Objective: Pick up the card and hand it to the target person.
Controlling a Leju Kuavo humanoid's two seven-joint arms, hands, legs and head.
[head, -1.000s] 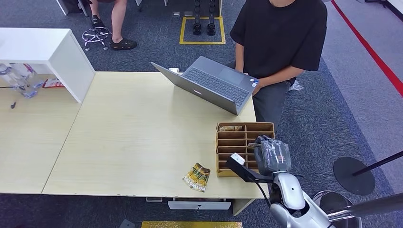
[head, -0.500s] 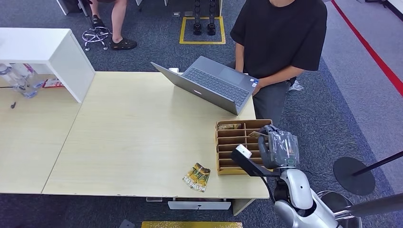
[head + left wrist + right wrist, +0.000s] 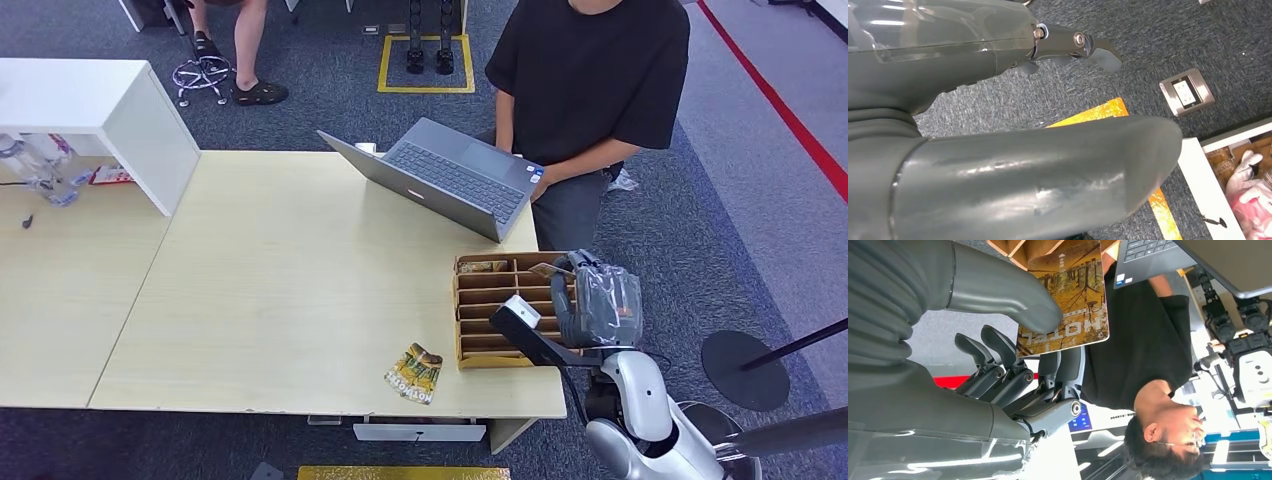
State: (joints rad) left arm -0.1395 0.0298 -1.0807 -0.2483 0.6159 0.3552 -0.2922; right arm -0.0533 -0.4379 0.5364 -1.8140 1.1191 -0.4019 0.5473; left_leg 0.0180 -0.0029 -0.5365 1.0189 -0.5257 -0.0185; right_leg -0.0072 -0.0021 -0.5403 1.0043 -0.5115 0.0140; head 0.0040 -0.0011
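My right hand (image 3: 1013, 347) pinches the card (image 3: 1068, 300) by 1 edge — it could slip loose before the person (image 3: 590, 90) ahead takes it.

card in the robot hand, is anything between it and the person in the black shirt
Nothing visible blocks it. The right robot hand pinches the card above the far end of the cardboard organizer; the person sits just beyond. The laptop sits off to one side.

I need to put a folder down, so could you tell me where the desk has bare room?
The desk is bare between the white stand, laptop and loose cards. It is crowded around the divided box, where the right hand holds a card.
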